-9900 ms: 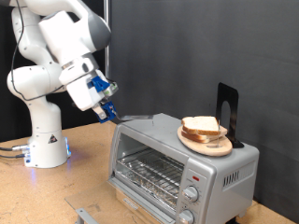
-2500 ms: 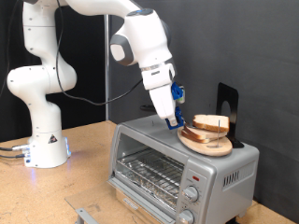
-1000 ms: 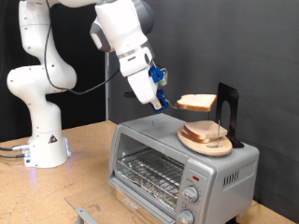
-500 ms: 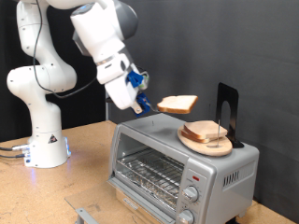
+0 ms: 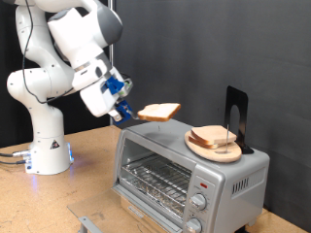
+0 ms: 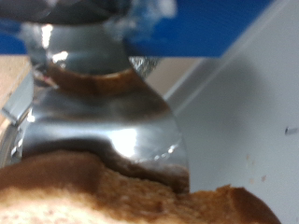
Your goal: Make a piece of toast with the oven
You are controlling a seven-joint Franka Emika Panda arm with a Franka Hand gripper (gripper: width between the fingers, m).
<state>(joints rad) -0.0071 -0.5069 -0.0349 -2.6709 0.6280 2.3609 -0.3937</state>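
Black curtains back a wooden worktop [image 5: 97, 175] where the oven [image 5: 190, 175] stands, and everything is easiest placed against that oven. Above its top, toward the exterior view's left end, the tool [image 5: 123, 110] has its blade under the toast [image 5: 159, 112], which it holds roughly flat in the air, clear of the oven's top. In the wrist view the toast's brown crust [image 6: 112, 201] fills the near edge below the tool's shiny metal. On the oven's top, toward the exterior view's right, a wooden plate [image 5: 214, 148] carries more slices [image 5: 212, 136], with a black stand [image 5: 236, 116] just behind it.

As I judge it, one slice is picked and off the plate, and the oven door [image 5: 155, 180] looks open, but the rack [image 5: 155, 178] inside is bare, and the knobs [image 5: 197, 212] look untouched, so loading and toasting remain.
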